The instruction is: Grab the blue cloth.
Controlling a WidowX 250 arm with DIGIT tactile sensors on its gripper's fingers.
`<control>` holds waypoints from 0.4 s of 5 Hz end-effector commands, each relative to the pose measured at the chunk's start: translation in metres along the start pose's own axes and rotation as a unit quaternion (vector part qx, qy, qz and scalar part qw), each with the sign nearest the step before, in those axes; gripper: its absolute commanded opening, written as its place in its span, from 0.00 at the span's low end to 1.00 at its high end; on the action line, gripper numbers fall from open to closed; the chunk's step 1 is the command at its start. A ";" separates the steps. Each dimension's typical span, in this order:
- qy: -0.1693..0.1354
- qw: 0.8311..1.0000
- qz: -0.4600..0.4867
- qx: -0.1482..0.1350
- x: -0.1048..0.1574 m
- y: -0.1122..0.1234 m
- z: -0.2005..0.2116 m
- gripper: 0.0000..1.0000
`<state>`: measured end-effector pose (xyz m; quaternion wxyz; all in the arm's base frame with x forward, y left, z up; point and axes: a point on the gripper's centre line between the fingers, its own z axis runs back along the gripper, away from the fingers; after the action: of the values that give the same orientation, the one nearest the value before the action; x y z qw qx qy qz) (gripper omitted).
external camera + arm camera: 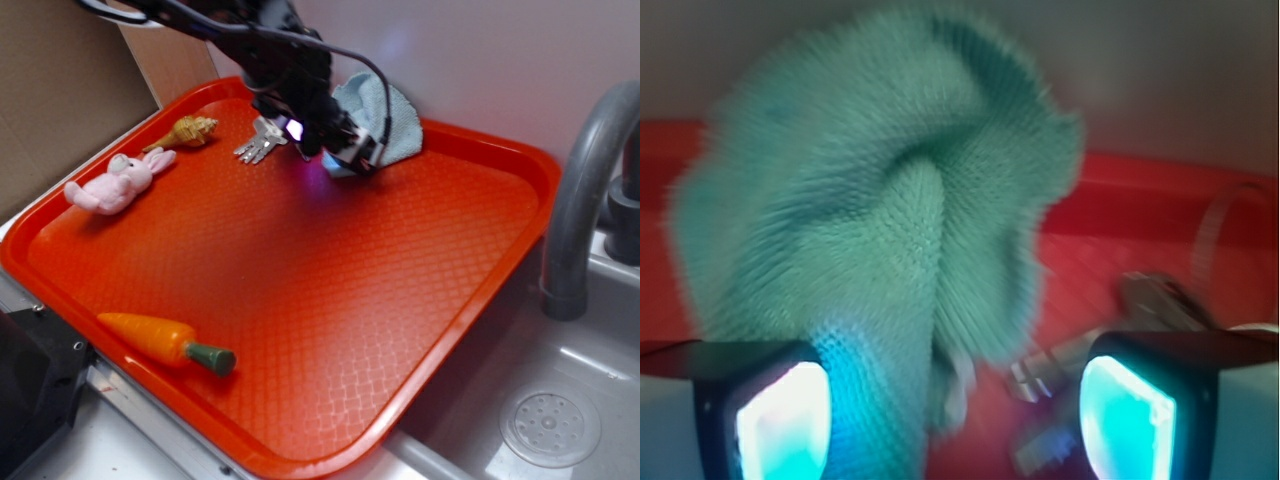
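The blue cloth (388,112) lies bunched at the far rim of the red tray (300,300), leaning against the wall. My gripper (345,150) hangs low right in front of it, tilted toward it. In the wrist view the cloth (890,200) fills most of the frame, and a hanging fold of it reaches down between my fingers, against the left glowing pad (780,425). Bare tray shows between that fold and the right pad (1130,420). My gripper (955,420) stands open, its jaws wide apart. The picture is blurred by motion.
A silver bunch of keys (258,145) lies just left of the gripper, and the keys (1045,375) show by the right finger. A shell (190,130), pink bunny (118,182) and toy carrot (165,342) sit along the tray's left. A grey faucet (585,190) and sink (550,425) are on the right.
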<state>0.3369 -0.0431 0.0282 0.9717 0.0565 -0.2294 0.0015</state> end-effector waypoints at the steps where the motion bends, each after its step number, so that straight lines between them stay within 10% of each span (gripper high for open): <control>1: -0.018 0.999 0.030 -0.023 0.005 -0.010 0.015 0.00; 2: -0.003 0.998 0.040 -0.041 0.008 -0.005 0.012 0.00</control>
<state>0.3294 -0.0526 0.0252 0.9761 0.0118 -0.2161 0.0204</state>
